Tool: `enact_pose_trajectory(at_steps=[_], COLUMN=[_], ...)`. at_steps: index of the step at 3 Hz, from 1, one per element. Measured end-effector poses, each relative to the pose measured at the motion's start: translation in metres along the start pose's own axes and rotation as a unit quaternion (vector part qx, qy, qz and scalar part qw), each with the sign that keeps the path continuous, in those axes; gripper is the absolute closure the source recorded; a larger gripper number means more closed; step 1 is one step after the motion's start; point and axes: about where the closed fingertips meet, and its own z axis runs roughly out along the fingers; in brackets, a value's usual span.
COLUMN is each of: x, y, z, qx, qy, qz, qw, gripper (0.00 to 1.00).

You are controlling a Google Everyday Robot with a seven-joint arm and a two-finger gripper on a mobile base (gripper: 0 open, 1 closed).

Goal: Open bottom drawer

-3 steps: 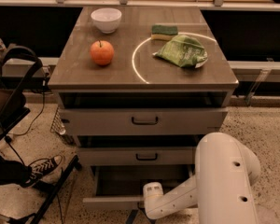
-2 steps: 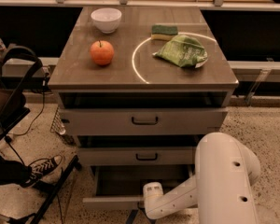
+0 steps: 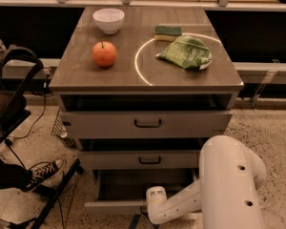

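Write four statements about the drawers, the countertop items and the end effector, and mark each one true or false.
1. The bottom drawer stands pulled out, with its grey inside showing. True.
2. The green bag lies on the countertop, near the sponge. True.
3. The apple sits inside the white bowl. False: it rests on the countertop, in front of the bowl and apart from it.
4. The end effector hovers above the countertop. False: it is down low, at the bottom drawer's front panel.
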Motion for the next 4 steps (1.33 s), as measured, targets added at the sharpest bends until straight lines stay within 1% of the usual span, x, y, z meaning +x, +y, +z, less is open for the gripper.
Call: enact_pose_trajectory(at_steps=[1,2,3,4], x=[0.0,0.0,-0.0003,-0.0003], y=[0.0,0.0,0.0001,0.0001], z=[0.0,-0.0001,-0.0001,-0.0001], qx=[0.0,0.0,0.0,0.0], qy=[0.0,0.0,0.0,0.0], qz=[0.0,0.0,0.0,0.0], qw=[1.0,1.0,1.0,1.0], gripper=[0.36,0.07,0.21,0.44])
